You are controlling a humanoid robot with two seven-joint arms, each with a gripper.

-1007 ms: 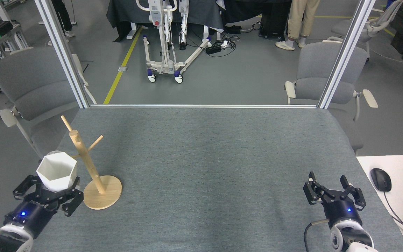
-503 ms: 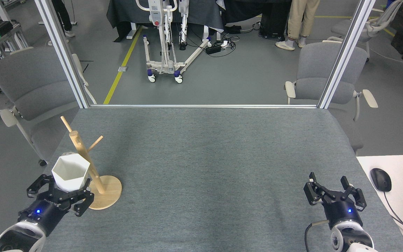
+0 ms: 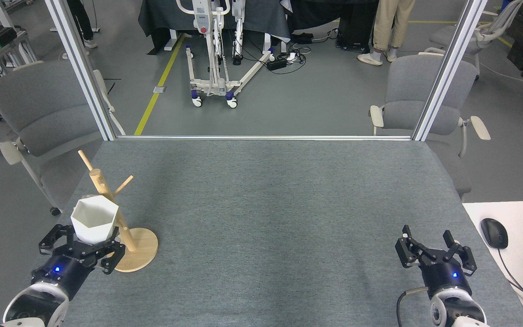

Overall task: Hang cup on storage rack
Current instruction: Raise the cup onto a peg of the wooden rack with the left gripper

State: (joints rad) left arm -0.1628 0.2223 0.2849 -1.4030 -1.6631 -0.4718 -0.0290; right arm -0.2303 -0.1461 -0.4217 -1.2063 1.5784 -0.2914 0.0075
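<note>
The white faceted cup [image 3: 93, 223] stands mouth-up in my left gripper [image 3: 84, 245], whose black fingers are shut around its lower body. The cup presses against the left side of the storage rack [image 3: 112, 212], a light wooden pole with thin angled pegs on a round disc base [image 3: 141, 252]. The cup hides part of the pole and any lower peg behind it; its handle does not show. My right gripper [image 3: 434, 250] hovers open over the table's near right, holding nothing.
The grey felt table [image 3: 266, 204] is framed by two aluminium posts [image 3: 80, 68] at its far corners. Grey chairs stand off both far corners. A white desk with a mouse [image 3: 494, 232] and keyboard lies at the right edge.
My left gripper carried the cup rightward and slightly away from me, from left of the rack to against its pole. The right gripper barely moved.
</note>
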